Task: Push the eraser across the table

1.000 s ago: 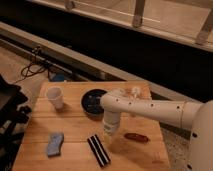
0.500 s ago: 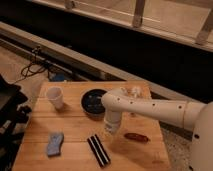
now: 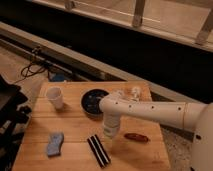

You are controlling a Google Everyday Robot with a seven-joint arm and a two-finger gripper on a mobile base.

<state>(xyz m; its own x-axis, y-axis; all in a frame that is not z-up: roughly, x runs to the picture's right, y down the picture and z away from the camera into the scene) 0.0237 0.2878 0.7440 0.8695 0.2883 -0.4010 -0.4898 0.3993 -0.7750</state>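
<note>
The eraser [image 3: 99, 150] lies flat near the front edge of the wooden surface [image 3: 75, 127]. Our claw [image 3: 109, 132] hangs just beside its far end. We think the eraser is light and stiff, so we nudge its long side.

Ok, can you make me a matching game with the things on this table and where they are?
Things:
1. eraser
2. cup
3. sponge
4. hand

Places:
A. back left of the table
B. front left corner
C. front middle, lying flat
D. just above and right of the eraser's far end

Pairs: 1-C, 2-A, 3-B, 4-D
</note>
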